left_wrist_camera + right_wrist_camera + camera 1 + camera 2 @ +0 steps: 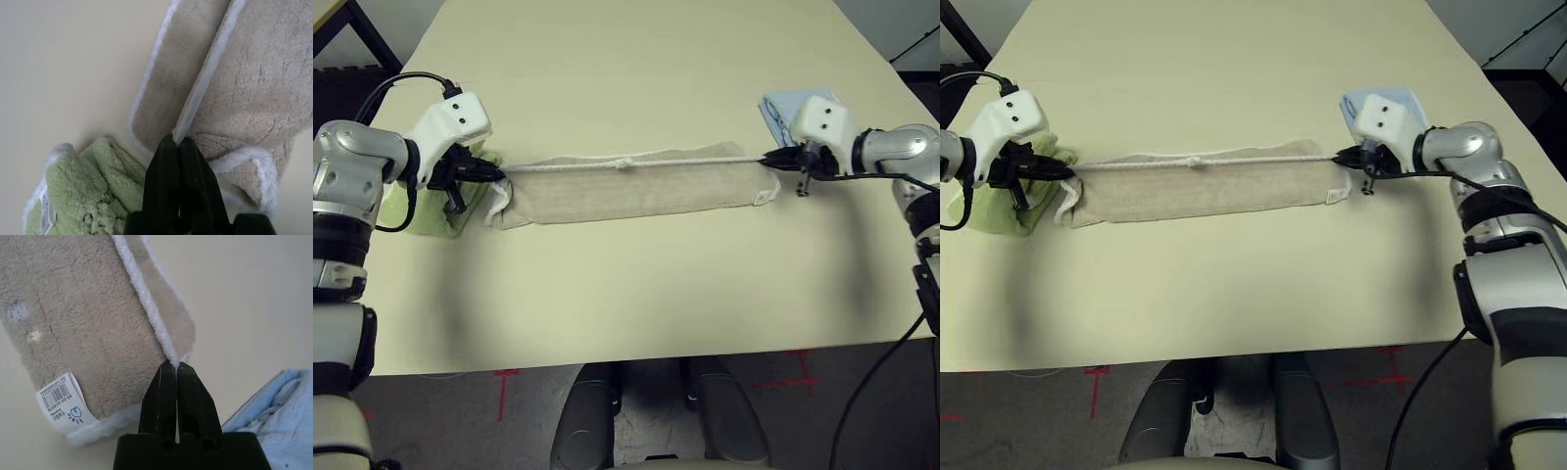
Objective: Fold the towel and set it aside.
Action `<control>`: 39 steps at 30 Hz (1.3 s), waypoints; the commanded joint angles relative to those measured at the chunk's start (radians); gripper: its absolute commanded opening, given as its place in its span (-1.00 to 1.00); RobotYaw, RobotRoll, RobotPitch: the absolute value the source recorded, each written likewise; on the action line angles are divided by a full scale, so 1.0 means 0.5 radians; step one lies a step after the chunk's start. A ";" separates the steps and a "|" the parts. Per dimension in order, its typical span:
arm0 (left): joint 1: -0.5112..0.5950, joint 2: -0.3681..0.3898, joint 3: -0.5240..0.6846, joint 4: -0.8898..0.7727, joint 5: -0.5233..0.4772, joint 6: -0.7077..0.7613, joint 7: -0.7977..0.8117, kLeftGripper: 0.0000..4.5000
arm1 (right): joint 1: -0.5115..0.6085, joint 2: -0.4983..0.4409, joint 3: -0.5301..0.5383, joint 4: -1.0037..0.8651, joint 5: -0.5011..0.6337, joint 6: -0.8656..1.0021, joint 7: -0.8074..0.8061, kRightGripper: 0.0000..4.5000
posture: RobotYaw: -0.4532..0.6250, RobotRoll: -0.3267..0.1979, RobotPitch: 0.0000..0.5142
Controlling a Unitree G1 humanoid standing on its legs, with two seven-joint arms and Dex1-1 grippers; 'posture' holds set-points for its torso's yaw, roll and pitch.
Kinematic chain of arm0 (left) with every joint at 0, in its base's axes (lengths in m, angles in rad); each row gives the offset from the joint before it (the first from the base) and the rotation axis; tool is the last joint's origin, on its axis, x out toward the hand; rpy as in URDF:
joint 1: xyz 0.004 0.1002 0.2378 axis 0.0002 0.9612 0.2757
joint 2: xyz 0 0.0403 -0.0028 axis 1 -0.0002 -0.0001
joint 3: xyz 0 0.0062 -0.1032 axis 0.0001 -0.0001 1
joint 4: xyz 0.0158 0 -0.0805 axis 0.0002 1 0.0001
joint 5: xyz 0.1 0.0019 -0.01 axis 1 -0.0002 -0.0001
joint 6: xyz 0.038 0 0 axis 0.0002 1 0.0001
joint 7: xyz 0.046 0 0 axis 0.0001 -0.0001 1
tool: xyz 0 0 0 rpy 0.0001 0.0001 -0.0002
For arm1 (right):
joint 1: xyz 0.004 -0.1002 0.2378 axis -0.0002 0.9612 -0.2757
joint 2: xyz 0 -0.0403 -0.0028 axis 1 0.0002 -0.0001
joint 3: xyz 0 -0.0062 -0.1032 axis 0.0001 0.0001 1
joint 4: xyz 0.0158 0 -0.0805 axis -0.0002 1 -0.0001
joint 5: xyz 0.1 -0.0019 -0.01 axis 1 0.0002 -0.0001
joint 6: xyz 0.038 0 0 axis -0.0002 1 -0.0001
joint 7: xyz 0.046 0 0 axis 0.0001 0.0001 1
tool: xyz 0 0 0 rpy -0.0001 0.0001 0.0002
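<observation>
Beside the towel (pixel 641 191), a green cloth (pixel 435 211).

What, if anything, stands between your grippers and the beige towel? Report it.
Nothing visible does: the left gripper and the right gripper are both shut on the white edging of the towel, one near each end.
</observation>
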 commanded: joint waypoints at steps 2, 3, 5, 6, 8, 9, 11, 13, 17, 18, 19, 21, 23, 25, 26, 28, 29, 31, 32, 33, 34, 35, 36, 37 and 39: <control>-0.048 0.015 -0.033 0.228 0.161 -0.066 0.038 -0.98 | -0.011 -0.028 -0.026 0.081 -0.126 0.043 -0.105 -1.00 | -0.09 0.25 -0.14; -0.057 0.009 -0.036 0.254 0.175 -0.084 0.040 -0.98 | -0.012 -0.020 -0.028 0.078 -0.137 0.043 -0.109 -1.00 | -0.09 0.25 -0.14; -0.063 -0.004 -0.036 0.290 0.192 -0.109 0.043 -0.98 | -0.013 -0.007 -0.030 0.072 -0.161 0.059 -0.133 -1.00 | -0.09 0.25 -0.14; -0.060 -0.014 -0.031 0.301 0.195 -0.127 0.063 -0.90 | -0.013 -0.006 -0.022 0.068 -0.185 0.073 -0.162 -1.00 | -0.09 0.25 -0.14; -0.057 -0.032 -0.017 0.319 0.197 -0.147 0.082 -0.71 | -0.012 -0.007 -0.016 0.061 -0.230 0.084 -0.236 -1.00 | -0.09 0.25 -0.15; -0.053 -0.040 -0.004 0.322 0.194 -0.148 0.092 -0.55 | -0.008 -0.002 -0.032 0.054 -0.221 0.094 -0.214 -0.88 | -0.09 0.25 -0.15; -0.052 -0.048 0.019 0.334 0.191 -0.154 0.114 -0.23 | -0.001 0.006 -0.066 0.043 -0.201 0.110 -0.176 -0.64 | -0.09 0.25 -0.15; -0.059 -0.047 0.057 0.354 0.190 -0.210 0.202 0.07 | 0.012 -0.007 -0.089 0.026 -0.191 0.110 -0.153 -0.36 | -0.10 0.25 -0.16; -0.094 -0.051 0.157 0.358 0.172 -0.273 0.364 0.75 | 0.037 -0.029 -0.173 -0.007 -0.159 0.098 -0.157 0.31 | -0.11 0.25 -0.16; -0.094 -0.045 0.175 0.347 0.166 -0.271 0.367 0.94 | 0.043 -0.023 -0.216 -0.016 -0.120 0.078 -0.151 0.47 | -0.11 0.25 -0.16; -0.092 -0.041 0.189 0.335 0.161 -0.268 0.364 1.00 | 0.048 -0.011 -0.267 -0.025 -0.072 0.067 -0.129 0.62 | -0.11 0.25 -0.16; -0.083 -0.030 0.205 0.312 0.160 -0.261 0.347 1.00 | 0.054 0.024 -0.374 -0.039 0.027 0.048 -0.110 0.92 | -0.12 0.25 -0.18; -0.079 -0.023 0.226 0.275 0.150 -0.245 0.325 1.00 | 0.055 0.062 -0.480 -0.056 0.130 0.018 -0.073 0.99 | -0.12 0.25 -0.19; -0.085 -0.024 0.251 0.242 0.131 -0.224 0.310 1.00 | 0.051 0.101 -0.583 -0.073 0.234 0.021 -0.017 0.99 | -0.12 0.25 -0.20; -0.090 -0.027 0.267 0.220 0.113 -0.210 0.297 1.00 | 0.047 0.121 -0.640 -0.081 0.295 0.036 0.017 0.99 | -0.12 0.25 -0.21; -0.093 -0.054 0.335 0.136 0.010 -0.108 0.232 1.00 | 0.037 0.161 -0.760 -0.106 0.448 0.119 0.171 0.99 | -0.11 0.25 -0.22; -0.081 -0.065 0.368 0.075 -0.056 -0.061 0.166 1.00 | 0.037 0.174 -0.809 -0.127 0.522 0.175 0.273 0.99 | -0.11 0.25 -0.23; 0.010 -0.082 0.445 -0.151 -0.261 0.074 -0.053 1.00 | 0.052 0.192 -0.886 -0.195 0.669 0.374 0.526 0.99 | -0.10 0.25 -0.24; 0.064 -0.094 0.485 -0.270 -0.365 0.162 -0.135 1.00 | 0.066 0.196 -0.904 -0.235 0.720 0.471 0.626 0.99 | -0.10 0.25 -0.24; 0.113 -0.106 0.524 -0.374 -0.447 0.255 -0.175 1.00 | 0.082 0.197 -0.915 -0.272 0.751 0.545 0.685 0.99 | -0.10 0.25 -0.24; 0.169 -0.119 0.562 -0.480 -0.520 0.330 -0.191 1.00 | 0.104 0.199 -0.919 -0.311 0.777 0.616 0.740 0.99 | -0.10 0.25 -0.25; 0.221 -0.130 0.595 -0.568 -0.572 0.377 -0.187 1.00 | 0.126 0.199 -0.919 -0.347 0.796 0.682 0.782 0.99 | -0.10 0.25 -0.25; 0.282 -0.149 0.633 -0.661 -0.630 0.437 -0.174 1.00 | 0.152 0.200 -0.917 -0.387 0.819 0.765 0.823 0.99 | -0.10 0.25 -0.25; 0.341 -0.166 0.664 -0.746 -0.683 0.489 -0.157 1.00 | 0.176 0.200 -0.916 -0.420 0.838 0.834 0.857 0.99 | -0.10 0.25 -0.25; 0.491 -0.210 0.732 -0.946 -0.805 0.588 -0.118 1.00 | 0.231 0.203 -0.912 -0.483 0.857 0.907 0.877 0.99 | -0.09 0.25 -0.25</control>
